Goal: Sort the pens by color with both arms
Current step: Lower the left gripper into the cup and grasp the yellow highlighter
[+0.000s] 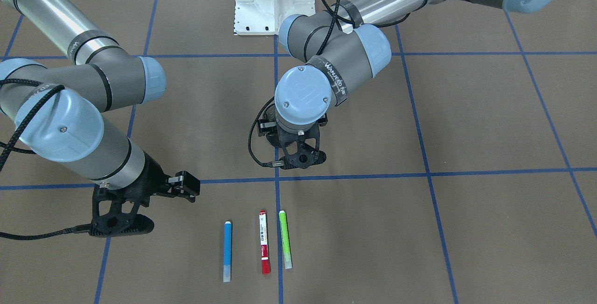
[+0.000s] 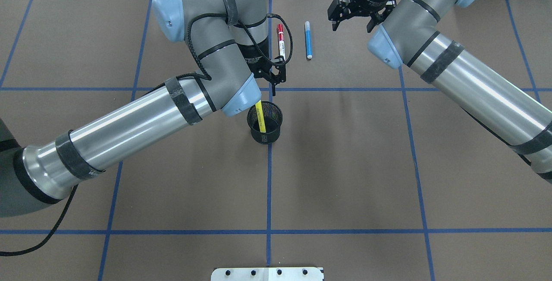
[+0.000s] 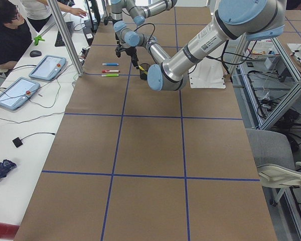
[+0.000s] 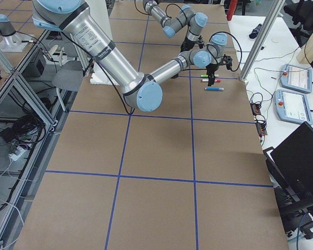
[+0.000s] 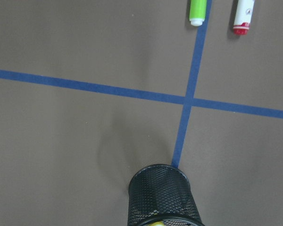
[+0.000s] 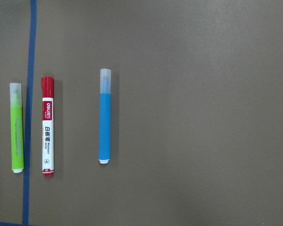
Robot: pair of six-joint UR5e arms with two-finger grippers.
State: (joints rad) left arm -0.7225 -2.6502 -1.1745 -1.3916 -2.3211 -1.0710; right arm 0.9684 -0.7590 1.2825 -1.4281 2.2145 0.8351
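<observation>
Blue marker [image 1: 227, 251] lies nearest: light, stiff, slick-barrelled, so I would pinch it mid-barrel. The right hand [image 2: 352, 22] hangs spread apart; the left hand [image 2: 273, 77] does too.

Brown table mat [image 3: 150, 150], blue tape grid [image 3: 140, 116]; white side desk [image 3: 15, 165] with tablets [image 3: 46, 68]; grey chair [image 3: 266, 148]; aluminium frame posts [image 3: 65, 35].
</observation>
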